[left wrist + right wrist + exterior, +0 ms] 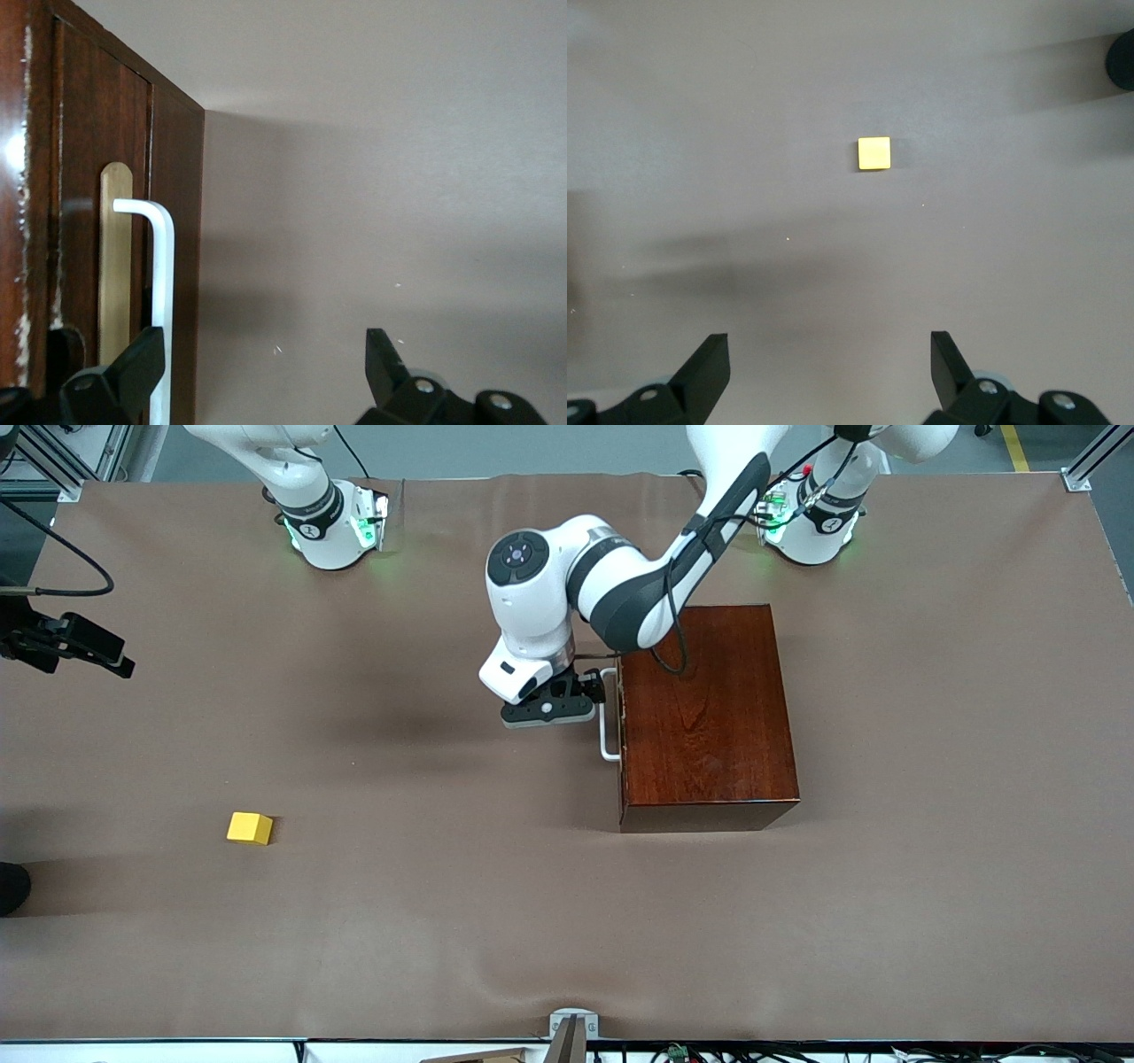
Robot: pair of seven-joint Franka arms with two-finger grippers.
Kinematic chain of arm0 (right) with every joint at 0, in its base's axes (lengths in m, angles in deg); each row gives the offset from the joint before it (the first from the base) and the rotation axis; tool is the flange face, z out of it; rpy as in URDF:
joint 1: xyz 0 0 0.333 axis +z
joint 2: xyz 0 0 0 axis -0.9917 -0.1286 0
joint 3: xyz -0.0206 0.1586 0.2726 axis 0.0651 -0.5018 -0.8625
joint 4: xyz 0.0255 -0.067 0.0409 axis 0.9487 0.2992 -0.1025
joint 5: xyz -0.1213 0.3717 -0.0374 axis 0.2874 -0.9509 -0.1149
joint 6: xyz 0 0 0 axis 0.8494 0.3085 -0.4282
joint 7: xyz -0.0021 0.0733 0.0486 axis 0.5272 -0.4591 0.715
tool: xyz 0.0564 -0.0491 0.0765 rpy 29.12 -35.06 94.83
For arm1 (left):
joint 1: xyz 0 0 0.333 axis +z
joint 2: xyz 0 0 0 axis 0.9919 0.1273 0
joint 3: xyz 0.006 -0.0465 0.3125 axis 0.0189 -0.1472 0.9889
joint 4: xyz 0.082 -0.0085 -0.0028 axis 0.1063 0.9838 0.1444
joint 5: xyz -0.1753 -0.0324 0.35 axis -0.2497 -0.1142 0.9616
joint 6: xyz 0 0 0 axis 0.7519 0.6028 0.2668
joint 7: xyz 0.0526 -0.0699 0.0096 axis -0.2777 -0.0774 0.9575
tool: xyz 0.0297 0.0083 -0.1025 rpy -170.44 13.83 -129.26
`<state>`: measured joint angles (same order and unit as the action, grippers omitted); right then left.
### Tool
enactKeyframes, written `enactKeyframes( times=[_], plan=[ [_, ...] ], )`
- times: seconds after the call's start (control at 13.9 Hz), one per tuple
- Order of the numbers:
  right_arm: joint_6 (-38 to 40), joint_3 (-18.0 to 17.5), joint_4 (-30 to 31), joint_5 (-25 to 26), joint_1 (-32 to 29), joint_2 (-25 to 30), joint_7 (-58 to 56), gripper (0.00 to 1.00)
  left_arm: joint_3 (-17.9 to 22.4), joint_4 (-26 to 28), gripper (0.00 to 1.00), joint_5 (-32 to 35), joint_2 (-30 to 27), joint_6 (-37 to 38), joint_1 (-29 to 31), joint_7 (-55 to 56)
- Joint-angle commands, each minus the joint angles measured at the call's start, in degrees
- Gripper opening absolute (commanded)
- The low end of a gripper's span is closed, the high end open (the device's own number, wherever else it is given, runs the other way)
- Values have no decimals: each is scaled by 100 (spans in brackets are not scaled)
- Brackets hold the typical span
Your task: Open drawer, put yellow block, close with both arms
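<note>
Left hand [592,689] released at the drawer [97,204] handle [607,726]; centre it before you clench, pull straight. Right hand [828,363] released, over yellow block [250,828]

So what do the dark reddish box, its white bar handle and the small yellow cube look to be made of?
The dark reddish-brown box looks like varnished wood: visible grain, glossy reflections. Its white U-shaped bar handle is smooth and evenly white, perhaps painted metal or plastic; I cannot tell which. The small yellow cube has plain matte faces, possibly painted wood or plastic. The open left gripper is at the handle.
</note>
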<state>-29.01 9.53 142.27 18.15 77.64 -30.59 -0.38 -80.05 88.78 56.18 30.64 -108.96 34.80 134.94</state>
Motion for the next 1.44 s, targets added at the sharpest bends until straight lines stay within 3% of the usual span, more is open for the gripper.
enactKeyframes(
  times=[0.0,0.5,1.36],
  plan=[
    [46,-39,-18,49,-31,28,-46,100,23,-169,100,270,99,175,-80,-140],
    [37,-39,-18,49,-31,28,-46,100,-4,-169,100,-90,178,395,16,-167],
    [46,-39,-18,49,-31,28,-46,100,-4,-169,100,-100,380,729,16,-123]
  ],
)
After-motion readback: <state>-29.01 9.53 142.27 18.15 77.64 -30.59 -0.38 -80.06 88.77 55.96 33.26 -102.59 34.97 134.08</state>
